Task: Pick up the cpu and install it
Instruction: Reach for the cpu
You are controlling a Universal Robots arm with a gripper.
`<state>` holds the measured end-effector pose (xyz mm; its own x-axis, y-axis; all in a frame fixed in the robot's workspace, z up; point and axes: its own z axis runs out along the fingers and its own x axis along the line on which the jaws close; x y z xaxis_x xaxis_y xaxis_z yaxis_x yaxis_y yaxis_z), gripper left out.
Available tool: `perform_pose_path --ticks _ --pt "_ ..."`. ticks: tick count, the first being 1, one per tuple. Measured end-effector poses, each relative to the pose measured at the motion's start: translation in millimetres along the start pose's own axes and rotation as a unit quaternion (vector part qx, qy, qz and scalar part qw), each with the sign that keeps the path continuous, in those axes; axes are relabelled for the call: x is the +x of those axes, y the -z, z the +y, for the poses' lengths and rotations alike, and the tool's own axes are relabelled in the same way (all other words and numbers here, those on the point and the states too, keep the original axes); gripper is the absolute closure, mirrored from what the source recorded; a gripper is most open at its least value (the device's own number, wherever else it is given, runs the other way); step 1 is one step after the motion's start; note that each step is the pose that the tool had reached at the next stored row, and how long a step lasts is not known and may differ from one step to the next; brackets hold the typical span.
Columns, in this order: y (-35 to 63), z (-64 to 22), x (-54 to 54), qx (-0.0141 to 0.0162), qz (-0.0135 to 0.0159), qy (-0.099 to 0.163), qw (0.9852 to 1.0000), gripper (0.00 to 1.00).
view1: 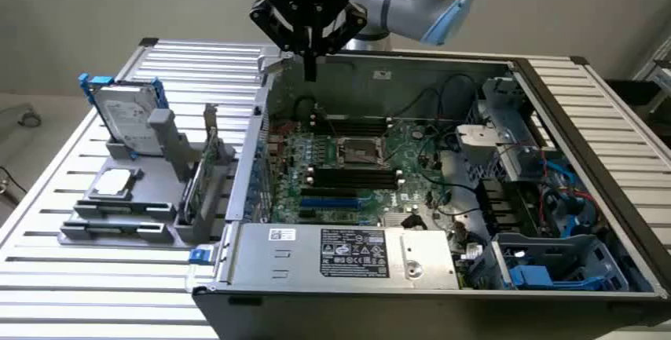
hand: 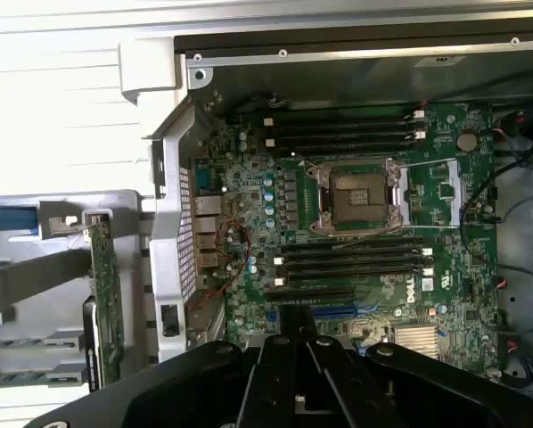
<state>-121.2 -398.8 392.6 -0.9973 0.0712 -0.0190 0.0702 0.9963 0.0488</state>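
Note:
The cpu point(view1: 113, 184), a small flat silver square, lies on the grey holder point(view1: 126, 206) on the slatted table, at the exterior view's left of the open computer case. My gripper point(view1: 309, 71) hangs high above the case's back wall, shut, with nothing between its fingers, far from the cpu. The open empty socket point(view1: 364, 151) sits in the middle of the green motherboard point(view1: 314, 171). In the wrist view the socket point(hand: 356, 198) lies under me with its frame raised, and the gripper point(hand: 295, 349) shows as a black body with its fingers together.
A silver hard drive in a blue frame point(view1: 128, 116) stands upright at the holder's back. A circuit card point(view1: 213, 169) stands on edge between holder and case. The power supply point(view1: 346, 250), cables point(view1: 461, 199) and drive cage point(view1: 514, 132) crowd the case's front and right.

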Motion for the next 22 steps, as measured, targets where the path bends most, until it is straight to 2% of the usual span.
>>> perform_pose_path --ticks 9,11,22 --pt "0.0 0.0 0.0 0.0 0.0 0.0 1.0 0.89" --pt "0.2 -0.2 2.8 0.0002 0.0003 0.0 1.0 0.89" --pt "0.0 2.5 53.1 0.0 0.0003 0.0 1.0 0.89"
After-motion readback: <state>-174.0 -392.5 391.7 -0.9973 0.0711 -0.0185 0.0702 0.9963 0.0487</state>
